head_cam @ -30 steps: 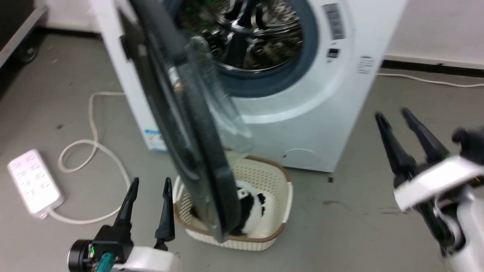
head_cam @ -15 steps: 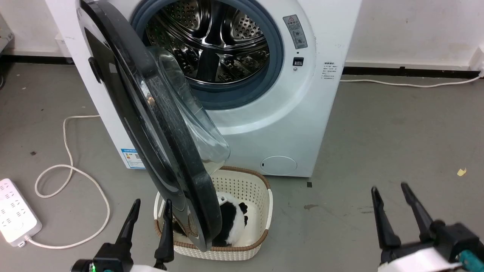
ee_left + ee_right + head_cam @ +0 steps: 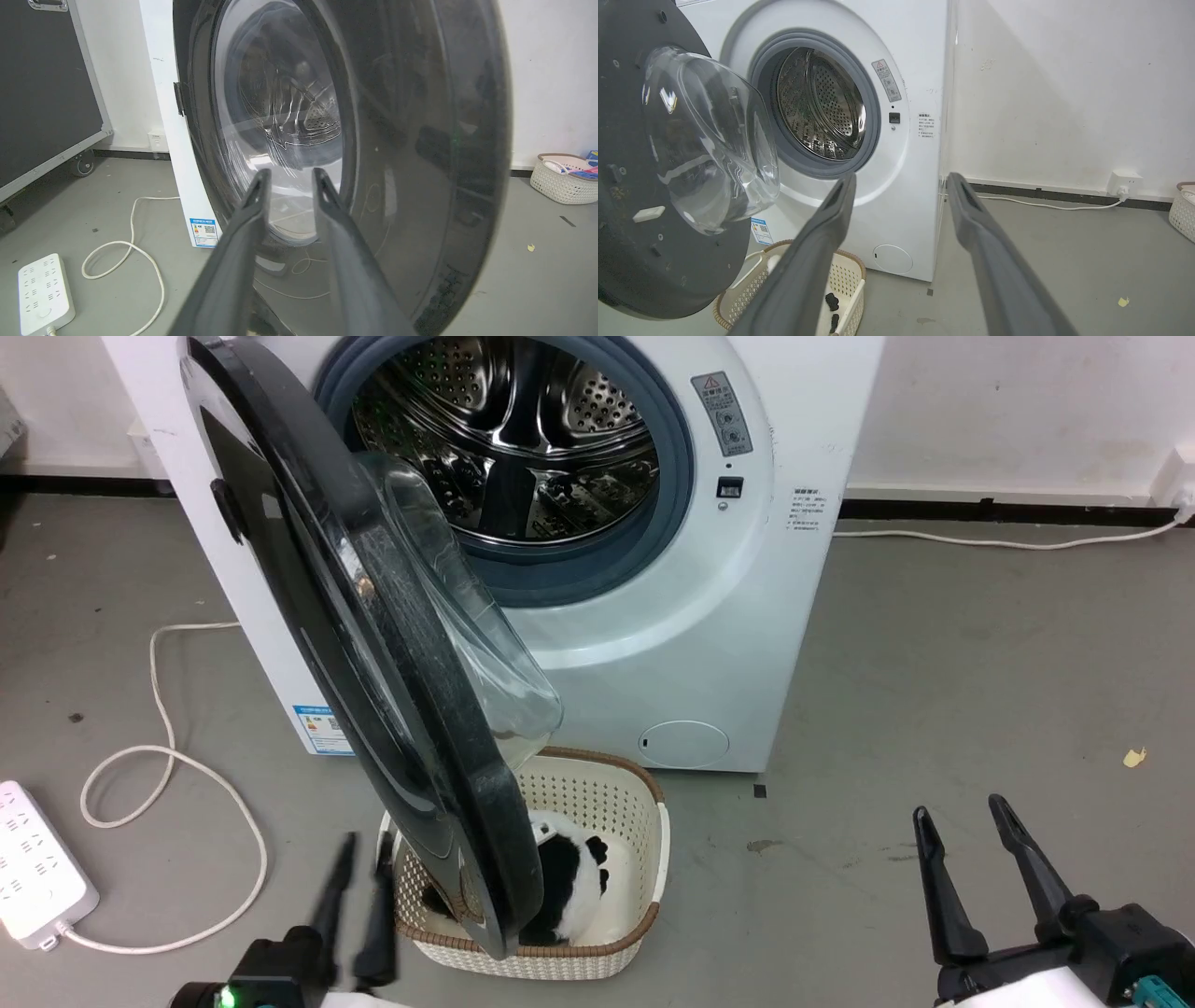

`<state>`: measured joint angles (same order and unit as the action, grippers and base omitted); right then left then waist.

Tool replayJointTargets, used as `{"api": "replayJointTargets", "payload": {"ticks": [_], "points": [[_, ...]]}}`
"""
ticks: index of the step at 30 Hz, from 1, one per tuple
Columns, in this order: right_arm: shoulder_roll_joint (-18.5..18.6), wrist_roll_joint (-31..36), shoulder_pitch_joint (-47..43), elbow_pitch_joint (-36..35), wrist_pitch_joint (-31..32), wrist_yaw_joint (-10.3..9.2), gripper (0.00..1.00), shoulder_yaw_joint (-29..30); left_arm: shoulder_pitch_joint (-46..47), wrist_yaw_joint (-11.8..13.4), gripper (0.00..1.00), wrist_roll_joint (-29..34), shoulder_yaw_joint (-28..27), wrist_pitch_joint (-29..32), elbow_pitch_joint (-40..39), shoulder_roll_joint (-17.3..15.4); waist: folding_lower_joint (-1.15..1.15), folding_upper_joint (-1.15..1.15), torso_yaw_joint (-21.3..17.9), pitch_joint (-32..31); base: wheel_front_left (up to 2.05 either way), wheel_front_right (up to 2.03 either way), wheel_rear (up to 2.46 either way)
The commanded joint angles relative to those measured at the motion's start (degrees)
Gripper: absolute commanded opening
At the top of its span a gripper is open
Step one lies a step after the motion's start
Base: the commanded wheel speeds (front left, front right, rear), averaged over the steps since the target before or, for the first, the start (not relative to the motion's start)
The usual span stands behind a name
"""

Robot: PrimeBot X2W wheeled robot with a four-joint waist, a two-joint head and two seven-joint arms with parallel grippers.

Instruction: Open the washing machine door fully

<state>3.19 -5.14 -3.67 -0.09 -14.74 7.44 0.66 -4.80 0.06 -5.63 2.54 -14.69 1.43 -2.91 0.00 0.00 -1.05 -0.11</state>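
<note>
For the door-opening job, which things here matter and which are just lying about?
Job: washing machine door; washing machine; left claw beside the door's lower edge.
Lying about: basket; black-and-white soft toy inside it; power strip; white cable.

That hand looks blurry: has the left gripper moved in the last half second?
Yes. Against the laundry basket, the left gripper has narrowed: its finger nearer the basket shifted left.
</note>
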Motion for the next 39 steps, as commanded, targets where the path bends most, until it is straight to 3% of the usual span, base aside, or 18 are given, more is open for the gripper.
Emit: {"api": "replayJointTargets", "payload": {"ticks": [1, 11, 16, 22, 26, 32, 39], "points": [[-0.3, -0.2, -1.0, -0.4, -0.2, 0.05, 1.0, -0.1, -0.7, 0.1, 0.0, 0.3, 0.0, -0.3, 0.0, 0.0, 0.0, 0.0, 0.1, 0.0, 0.0, 0.0, 0.0], [-0.3, -0.6, -1.1, -1.0, -0.3, 0.05, 1.0, 0.7, 0.6, 1.7, 0.0, -2.4, -2.6, -0.3, -4.2, 0.0, 0.0, 0.0, 0.4, 0.1, 0.0, 0.0, 0.0], [-0.3, -0.3, -0.8, -1.3, -0.3, 0.05, 1.0, 0.1, 3.7, 2.6, 0.0, -0.8, -5.0, -0.3, -12.2, -0.1, 0.0, 0.0, 0.1, 0.3, 0.0, 0.0, 0.0], [-0.3, -0.2, -0.7, -1.4, -0.3, 0.05, 1.0, -0.1, 9.1, 2.9, 0.0, -4.6, -8.2, -0.3, -22.8, -0.1, 0.0, 0.0, -0.3, 0.1, 0.0, 0.0, 0.0], [-0.3, 0.1, -0.7, -1.0, -0.3, 0.05, 1.0, -0.4, 12.3, 1.8, 0.0, -3.3, -6.2, 0.1, -26.8, -0.6, 0.0, 0.0, -0.3, -0.1, 0.0, 0.0, 0.0], [-0.3, 0.0, -0.6, -0.5, -0.3, 0.05, 1.0, -1.1, 14.5, 0.8, 0.0, 1.0, 0.7, 6.4, -29.4, -1.2, 0.0, 0.0, -0.5, 0.0, 0.0, 0.0, 0.0], [-0.3, -0.1, -0.5, -0.1, -0.3, 0.05, 1.0, -1.6, 12.0, 0.5, 0.0, 2.4, 11.1, 11.4, -26.4, -0.5, 0.0, 0.0, -0.5, 0.6, 0.0, 0.0, 0.0]]}}
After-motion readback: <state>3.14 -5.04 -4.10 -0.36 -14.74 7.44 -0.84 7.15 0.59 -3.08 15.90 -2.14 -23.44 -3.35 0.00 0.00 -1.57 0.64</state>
